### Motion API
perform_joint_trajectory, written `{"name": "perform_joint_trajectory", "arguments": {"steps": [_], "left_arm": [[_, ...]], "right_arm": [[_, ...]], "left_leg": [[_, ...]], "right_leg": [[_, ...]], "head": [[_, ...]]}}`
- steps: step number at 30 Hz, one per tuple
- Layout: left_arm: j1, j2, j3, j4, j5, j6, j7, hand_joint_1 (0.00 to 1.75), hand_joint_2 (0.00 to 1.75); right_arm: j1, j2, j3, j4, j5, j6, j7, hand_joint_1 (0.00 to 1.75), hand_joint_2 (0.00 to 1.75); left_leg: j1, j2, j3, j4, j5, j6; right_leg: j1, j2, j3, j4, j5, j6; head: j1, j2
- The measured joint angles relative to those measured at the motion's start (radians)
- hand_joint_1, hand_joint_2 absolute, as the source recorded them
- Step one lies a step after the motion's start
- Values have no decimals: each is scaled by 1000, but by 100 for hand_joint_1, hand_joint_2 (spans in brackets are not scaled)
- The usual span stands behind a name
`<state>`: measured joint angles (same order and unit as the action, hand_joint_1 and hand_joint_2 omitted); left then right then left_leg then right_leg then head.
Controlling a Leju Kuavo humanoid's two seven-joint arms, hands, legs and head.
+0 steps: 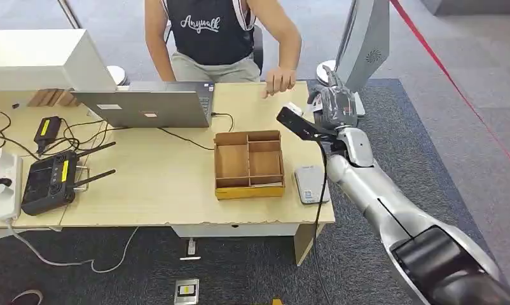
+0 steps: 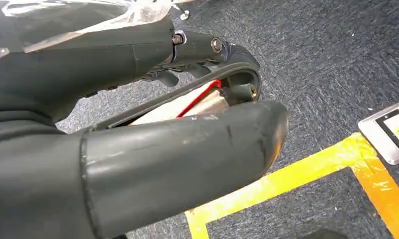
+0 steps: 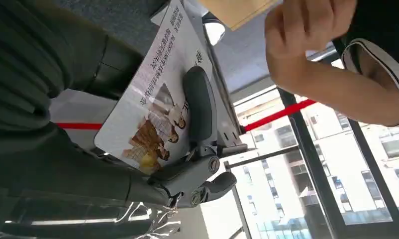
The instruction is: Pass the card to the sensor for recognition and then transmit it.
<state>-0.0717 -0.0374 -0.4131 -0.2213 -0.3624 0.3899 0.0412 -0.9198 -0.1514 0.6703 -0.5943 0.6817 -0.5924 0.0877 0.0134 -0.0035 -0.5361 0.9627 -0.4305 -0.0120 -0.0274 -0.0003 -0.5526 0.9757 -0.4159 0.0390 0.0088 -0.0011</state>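
Card [image 3: 152, 107], printed with text and figures, held by right hand [image 3: 187, 164].

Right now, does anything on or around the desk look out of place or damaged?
Nothing looks damaged. Two small things lie on the carpet in front of the desk: a flat grey device with a yellow label, and a small white item under the desk's edge. The right robot hand holds the card steadily.

Card [image 3: 152, 107] in right hand [image 3: 138, 149]
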Motion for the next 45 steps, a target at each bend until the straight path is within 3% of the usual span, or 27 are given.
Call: {"name": "perform_joint_trajectory", "arguments": {"steps": [18, 20, 32, 45], "left_arm": [[0, 0, -18, -2, 19, 8, 0, 0, 0], [1, 0, -27, -2, 64, 18, -1, 0, 0], [1, 0, -50, -2, 102, 24, 0, 0, 0], [1, 0, -74, -8, 147, 29, 2, 0, 0]], "right_arm": [[13, -20, 8, -6, -9, 2, 23, 175, 175], [85, -71, 11, -66, -15, 21, 65, 175, 175], [207, -155, 9, -134, -40, 45, 97, 175, 175], [321, -183, -2, -153, -43, 89, 95, 175, 175]], "left_leg": [[0, 0, 0, 0, 0, 0], [0, 0, 0, 0, 0, 0], [0, 0, 0, 0, -1, 0], [0, 0, -1, 0, -1, 0]], "right_leg": [[0, 0, 0, 0, 0, 0], [0, 0, 0, -1, 0, 0], [0, 0, 0, -1, 0, 0], [0, 0, 0, -1, 0, 0]], "head": [[0, 0], [0, 0], [0, 0], [0, 0]]}}
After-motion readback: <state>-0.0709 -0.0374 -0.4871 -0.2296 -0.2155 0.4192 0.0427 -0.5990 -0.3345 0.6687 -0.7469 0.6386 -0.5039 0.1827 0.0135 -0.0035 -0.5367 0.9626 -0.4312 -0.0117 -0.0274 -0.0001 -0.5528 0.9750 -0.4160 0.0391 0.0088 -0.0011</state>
